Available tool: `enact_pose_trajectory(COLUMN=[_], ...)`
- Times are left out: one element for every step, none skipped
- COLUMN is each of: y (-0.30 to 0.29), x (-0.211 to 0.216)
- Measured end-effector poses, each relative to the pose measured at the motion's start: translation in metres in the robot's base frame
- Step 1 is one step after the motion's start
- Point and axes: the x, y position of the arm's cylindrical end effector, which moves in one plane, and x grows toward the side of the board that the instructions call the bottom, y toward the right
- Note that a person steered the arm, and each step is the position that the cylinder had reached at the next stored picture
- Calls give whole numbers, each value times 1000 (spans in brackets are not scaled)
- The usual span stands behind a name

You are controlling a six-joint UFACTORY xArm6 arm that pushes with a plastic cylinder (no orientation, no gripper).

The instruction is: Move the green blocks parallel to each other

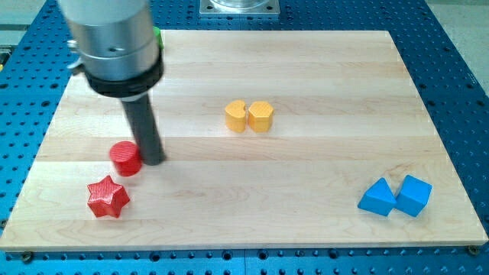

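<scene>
Beside the red cylinder [125,158] at the view's left sits my tip [153,160], a bare rod with no gripper. Only a green sliver [158,36] shows behind the arm, so aligning looks unstarted.

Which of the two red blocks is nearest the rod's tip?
The red cylinder, right beside my tip on the view's left; the red star lies lower, farther off.

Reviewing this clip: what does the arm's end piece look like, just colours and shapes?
A wide silver-grey metal cylinder steps down to a black collar. From it runs a straight dark grey rod, round and plain, ending in my tip. No cables or markings show.
</scene>
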Motion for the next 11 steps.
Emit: enact_pose_trajectory(y=[-7,-22,-91,-160,-112,-30,-11,-6,37,28,35], x=[-22,-122,-229,-262,-303,-282,-247,-303,-248,-211,-217])
